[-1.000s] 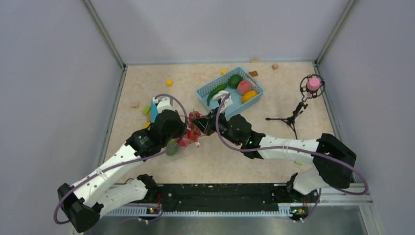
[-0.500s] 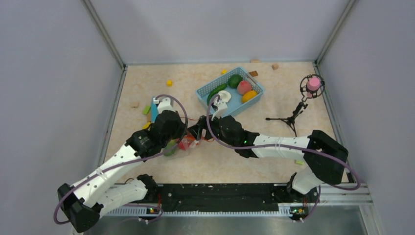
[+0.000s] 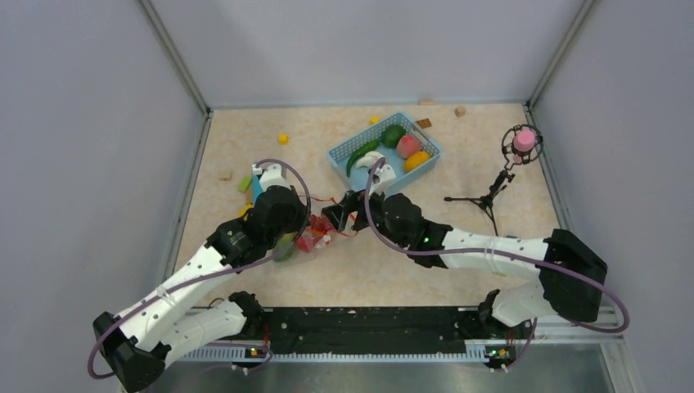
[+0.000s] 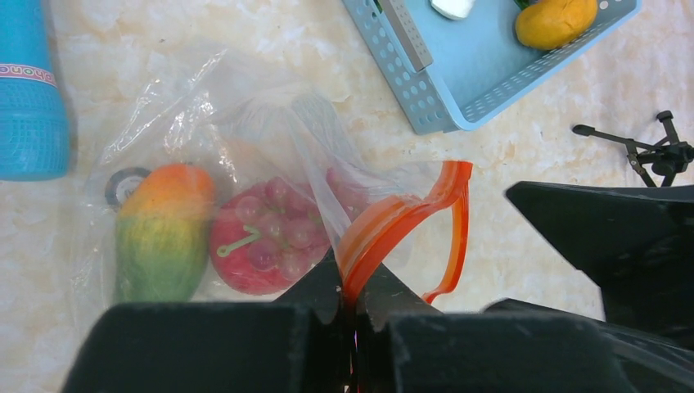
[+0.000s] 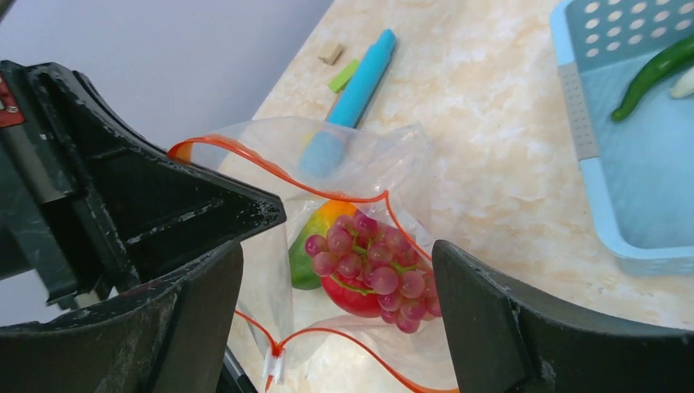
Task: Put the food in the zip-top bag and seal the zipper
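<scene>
Blue stick (image 4: pixel 29 90): lies on the desk (image 3: pixel 245 139) at the far left, just beside the bag
Left pincer (image 4: pixel 353 286): squeezed together on the orange-red zipper, at the near side of the bag's mouth
Bag (image 4: pixel 245 123): clear and crinkly; it lies on the desk between the two arms, with its mouth held up and open
Food in the bag: a mango (image 4: pixel 164 229), a tomato (image 5: pixel 352 299) and grapes (image 5: pixel 368 258) on top of the tomato, all close together
Zipper (image 4: pixel 446 213): not closed; it makes a wide loop around the open mouth
Right pincer (image 5: pixel 358 237): jaws wide apart, holding nothing, right at the open mouth
Basket (image 3: pixel 364 132): light blue, just behind the right pincer
Food in the basket: a long green chili (image 3: pixel 362 153), a green pepper (image 3: pixel 394 135), a peach (image 3: pixel 408 146), a yellow-orange fruit (image 3: pixel 416 160) and a white food
Stand (image 3: pixel 495 190): small and black with a pink ball on top, well apart on the right
How far along: I think about halfway; five foods wait in the basket and the zipper is not shut
What could go wrong: the zipper is thin and looks slippery, so it could slide out of the left pincer, and then the mouth would flop shut. The bag is light, so a bump from the right pincer could push it away or roll the grapes out. Food left too near the mouth could get in the way when the zipper is pressed shut
</scene>
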`<state>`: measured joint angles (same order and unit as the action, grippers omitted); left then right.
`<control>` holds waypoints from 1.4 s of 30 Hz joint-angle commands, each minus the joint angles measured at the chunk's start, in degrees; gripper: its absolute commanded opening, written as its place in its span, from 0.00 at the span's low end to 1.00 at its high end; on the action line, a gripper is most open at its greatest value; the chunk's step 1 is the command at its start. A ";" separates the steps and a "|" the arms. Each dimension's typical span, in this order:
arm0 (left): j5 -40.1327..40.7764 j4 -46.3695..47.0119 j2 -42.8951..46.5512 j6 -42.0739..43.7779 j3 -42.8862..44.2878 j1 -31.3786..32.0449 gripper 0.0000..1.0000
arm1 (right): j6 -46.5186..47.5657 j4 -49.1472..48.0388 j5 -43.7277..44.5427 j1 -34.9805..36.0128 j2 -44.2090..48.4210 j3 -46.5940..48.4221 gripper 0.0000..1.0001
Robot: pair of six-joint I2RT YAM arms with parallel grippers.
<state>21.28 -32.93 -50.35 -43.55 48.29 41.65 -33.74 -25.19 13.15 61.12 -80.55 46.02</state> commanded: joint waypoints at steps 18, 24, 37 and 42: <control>1.65 3.56 1.12 -0.05 -0.30 -0.25 0.00 | -2.00 16.86 8.61 0.72 -5.41 1.90 0.54; 2.04 3.66 1.24 0.10 -0.47 -0.25 0.00 | 2.71 15.93 7.43 0.68 -2.52 2.79 0.06; 3.91 1.79 7.22 -0.03 -0.30 -0.25 0.00 | 17.80 25.78 -11.25 0.68 0.21 22.28 0.00; 6.16 1.37 11.33 -0.70 -1.22 -0.24 0.00 | 18.75 28.31 -5.48 0.63 0.58 23.50 0.00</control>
<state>24.29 -33.19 -41.95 -43.57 48.07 41.65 -17.43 0.54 5.26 61.12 -82.15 66.89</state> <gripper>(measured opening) 0.010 0.005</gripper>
